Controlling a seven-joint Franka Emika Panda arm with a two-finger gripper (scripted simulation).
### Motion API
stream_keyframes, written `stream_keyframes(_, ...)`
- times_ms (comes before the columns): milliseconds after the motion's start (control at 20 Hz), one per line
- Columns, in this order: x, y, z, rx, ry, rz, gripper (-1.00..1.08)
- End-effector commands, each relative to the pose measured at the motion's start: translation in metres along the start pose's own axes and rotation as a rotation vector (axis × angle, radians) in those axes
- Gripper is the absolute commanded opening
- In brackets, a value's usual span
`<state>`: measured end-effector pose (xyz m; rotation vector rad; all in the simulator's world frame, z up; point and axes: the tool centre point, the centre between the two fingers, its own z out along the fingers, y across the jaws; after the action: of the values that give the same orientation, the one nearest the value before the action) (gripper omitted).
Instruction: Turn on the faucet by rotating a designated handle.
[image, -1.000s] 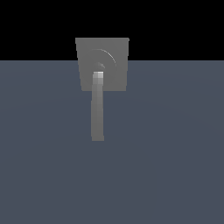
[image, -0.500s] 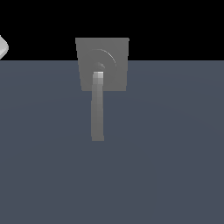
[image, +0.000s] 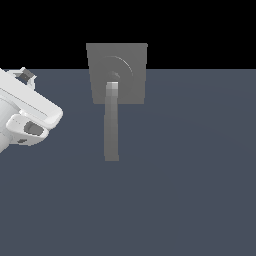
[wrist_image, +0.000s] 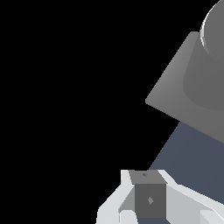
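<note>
In the exterior view, the faucet (image: 117, 73) stands near the far edge of the blue-grey tabletop (image: 190, 165), a little toward the exterior view's left of centre. Its squarish matte block bears a faint circular ring, and its upper part rises against the black background. The handle (image: 111, 122), a long flat grey bar, runs from a lighter rounded tip at the ring's centre toward the camera, reaching past the block's lower edge and over the tabletop. At the exterior view's left edge is part of the glossy white robot arm (image: 27, 112), well apart from the handle and touching nothing. Its end effector can be made out here.

In the wrist view, the grey block of the faucet (wrist_image: 183, 98) shows as a tilted slab with a curved raised form on it, seen against black, with a wedge of tabletop (wrist_image: 188, 162) beneath it. One grey-faced finger of the end effector (wrist_image: 146, 199) sits in a white housing close to the camera. I cannot tell whether the fingers are apart or together.
</note>
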<state>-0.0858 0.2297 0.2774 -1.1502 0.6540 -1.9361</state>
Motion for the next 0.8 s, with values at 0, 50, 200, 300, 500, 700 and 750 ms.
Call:
stream_keyframes(0,-0.007,0.039,-0.015,-0.046,-0.074,-0.176,-1.0)
stream_keyframes(50,-0.008,0.054,-0.021,-0.063,-0.103,-0.244,-1.0)
stream_keyframes(200,-0.009,0.098,-0.04,-0.113,-0.188,-0.436,-1.0)
stream_keyframes(300,-0.007,0.123,-0.052,-0.142,-0.239,-0.547,-1.0)
stream_keyframes(500,0.0,0.164,-0.074,-0.188,-0.325,-0.724,-1.0)
stream_keyframes(700,0.008,0.192,-0.09,-0.22,-0.388,-0.846,-1.0)
stream_keyframes(750,0.009,0.196,-0.093,-0.226,-0.399,-0.868,-1.0)
